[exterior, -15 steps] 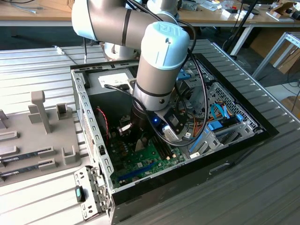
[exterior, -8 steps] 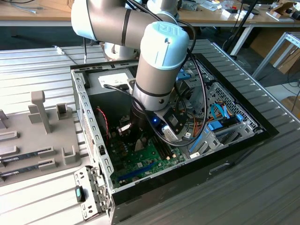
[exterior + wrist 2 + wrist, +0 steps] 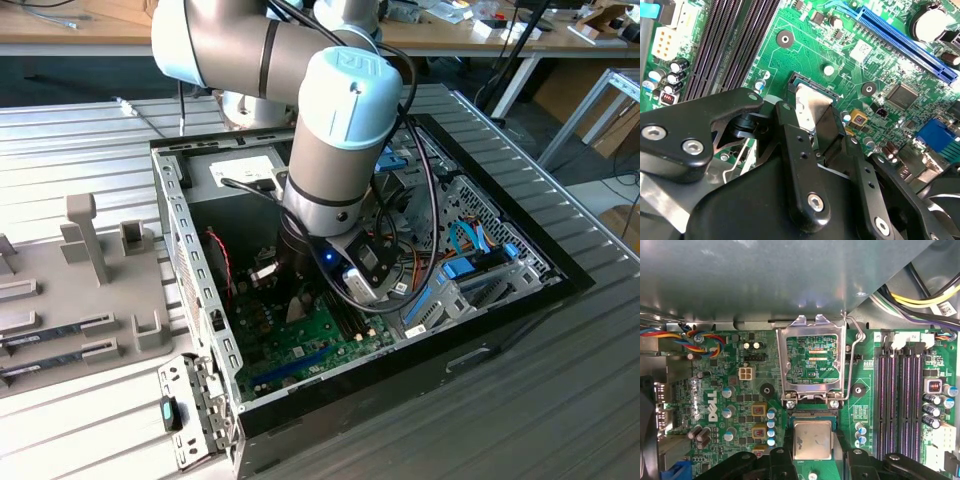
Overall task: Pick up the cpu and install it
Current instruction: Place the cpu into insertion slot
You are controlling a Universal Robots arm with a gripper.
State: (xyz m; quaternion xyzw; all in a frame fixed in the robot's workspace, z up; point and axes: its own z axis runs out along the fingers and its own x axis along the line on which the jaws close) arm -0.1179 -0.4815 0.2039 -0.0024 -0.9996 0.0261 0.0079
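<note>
**Technician:** Where was the cpu (image 3: 812, 440) located?

**Engineer:** Over the socket (image 3: 810, 415) on the motherboard (image 3: 866, 372), just beside the hinge of the raised load plate (image 3: 781, 365). Whether it was fully seated could not be confirmed.

**Technician:** Gripper (image 3: 810, 112) condition?

**Engineer:** Narrow. In both wrist views the black fingers (image 3: 790, 130) flanked the cpu and appeared to clamp its opposite edges. In the exterior view the arm (image 3: 340, 130) reached down into the open computer case (image 3: 480, 350).

**Technician:** Failure modes?

**Engineer:** Three, in my judgement.
1. Misalignment: a cpu rotated or offset against the socket frame would rest on the contacts unevenly, and downward force would bend them.
2. Tilt: uneven finger pressure could lift one edge, so the chip would drop in crooked.
3. Drag: fingers opening with the arm off-centre could slide the chip sideways.

**Technician:** Collision hazards?

**Engineer:** The load plate and its retention lever (image 3: 858, 350) stood close to the fingers. The memory slots (image 3: 900, 395) lay further off.
</note>
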